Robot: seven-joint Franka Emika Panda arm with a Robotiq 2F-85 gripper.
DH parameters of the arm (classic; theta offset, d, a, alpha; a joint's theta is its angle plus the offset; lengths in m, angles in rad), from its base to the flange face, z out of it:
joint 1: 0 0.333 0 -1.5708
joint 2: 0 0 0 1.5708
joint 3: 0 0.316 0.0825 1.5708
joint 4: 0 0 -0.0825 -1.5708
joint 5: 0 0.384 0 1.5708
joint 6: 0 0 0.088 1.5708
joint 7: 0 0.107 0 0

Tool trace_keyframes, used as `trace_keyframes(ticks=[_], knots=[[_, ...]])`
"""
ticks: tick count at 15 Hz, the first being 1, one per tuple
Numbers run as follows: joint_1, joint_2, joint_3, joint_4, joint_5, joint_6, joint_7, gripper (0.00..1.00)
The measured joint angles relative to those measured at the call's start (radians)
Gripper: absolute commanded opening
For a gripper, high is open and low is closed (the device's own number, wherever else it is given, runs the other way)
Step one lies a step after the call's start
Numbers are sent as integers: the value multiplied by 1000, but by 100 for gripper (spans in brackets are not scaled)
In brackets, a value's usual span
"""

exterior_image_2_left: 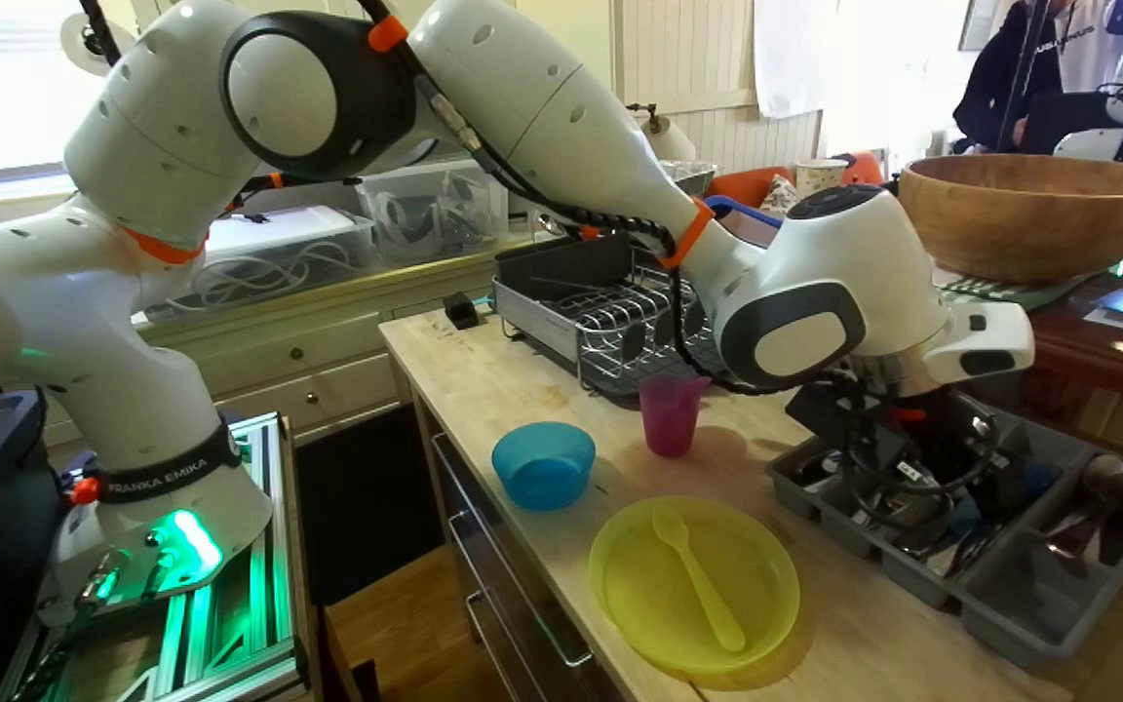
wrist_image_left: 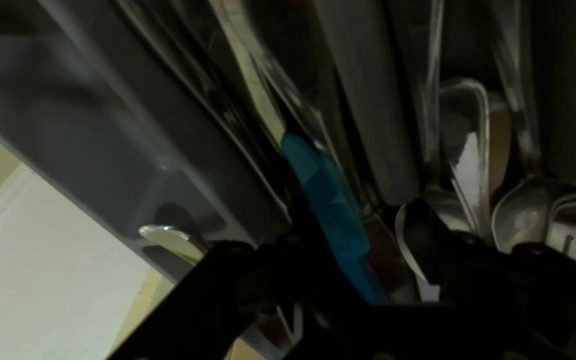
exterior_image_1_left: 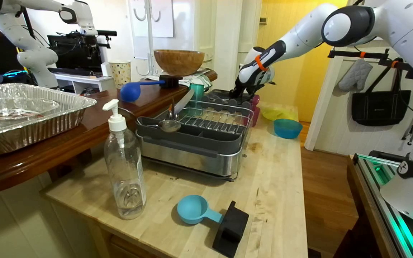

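On the wooden counter (exterior_image_2_left: 522, 380), at right in an exterior view, sits a grey tray (exterior_image_2_left: 1029, 595), divided presumably for sorting. The gripper (wrist_image_left: 360, 216) points down into it, fingers partly apart among metal cutlery (wrist_image_left: 523, 220), a blue handle (wrist_image_left: 328, 195) between them.

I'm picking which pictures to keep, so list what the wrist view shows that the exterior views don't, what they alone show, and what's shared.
Only the wrist view shows a recognisable slotted silver metal fork head.

Only the exterior views show a round yellow plate, a yellow spoon lying on it, a round turquoise bowl and a clear, white-pumped bottle.

Both share the grey compartmented tray, its silver metal cutlery and the black gripper. The wrist view's blue handle can also be partly seen in an exterior view.
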Motion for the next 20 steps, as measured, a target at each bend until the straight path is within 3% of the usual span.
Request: trace_keyframes(ticks=[3, 4, 9, 12, 13, 16, 17, 18, 20], knots=[[0, -2, -4, 1, -2, 1, 0, 27], [0, -2, -6, 2, -3, 2, 0, 30], [1, -3, -9, 4, -8, 5, 0, 26], [2, -3, -9, 3, -8, 5, 0, 40], [3, -2, -9, 2, -8, 5, 0, 49], [5, -1, -9, 1, -8, 5, 0, 28], [6, -1, -9, 1, -8, 5, 0, 12], [6, -2, -9, 1, -8, 5, 0, 2], [6, -3, -10, 2, -8, 11, 0, 3]])
